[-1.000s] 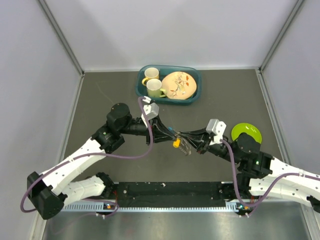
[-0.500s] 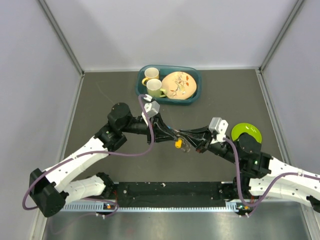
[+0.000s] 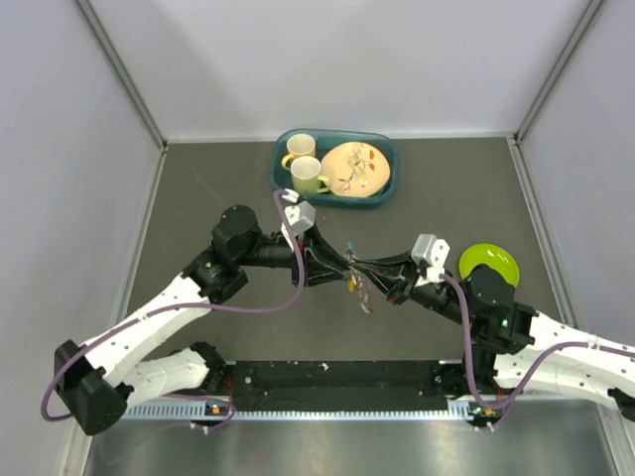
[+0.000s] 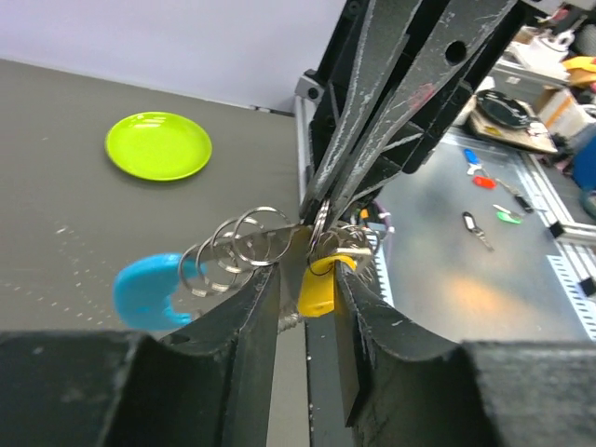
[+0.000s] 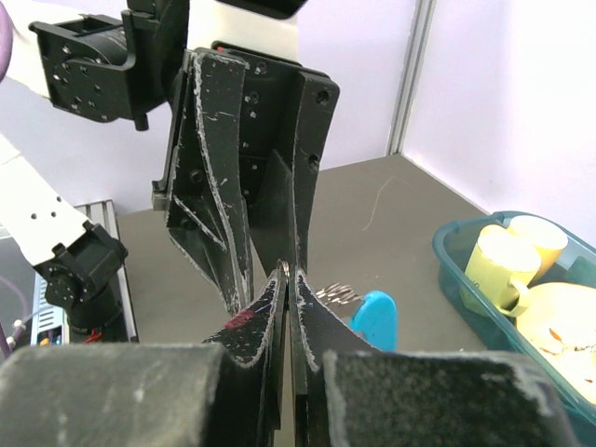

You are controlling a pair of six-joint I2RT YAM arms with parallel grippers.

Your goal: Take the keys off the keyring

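The keys (image 3: 363, 300) hang above the table's middle, between my two grippers. The left wrist view shows an orange-yellow key head (image 4: 317, 291), a teal-blue head (image 4: 147, 291) and a chain of silvery rings (image 4: 244, 244). My left gripper (image 4: 307, 277) is opening around the orange-yellow head. My right gripper (image 5: 290, 276) is shut on the thin keyring (image 4: 319, 222), its tips meeting the left gripper's. In the top view the left gripper (image 3: 340, 269) and right gripper (image 3: 365, 274) nearly touch. The teal-blue head (image 5: 374, 318) sticks out beside the right fingers.
A teal basin (image 3: 387, 189) with two mugs and a patterned plate stands at the back centre. A green plate (image 3: 489, 264) lies behind the right arm. A black strip and a metal rail run along the near edge.
The bunch has turned: the teal-blue head now shows above the meeting point, the orange-yellow head shows less, and the silvery keys dangle lower. Both grippers stay together.
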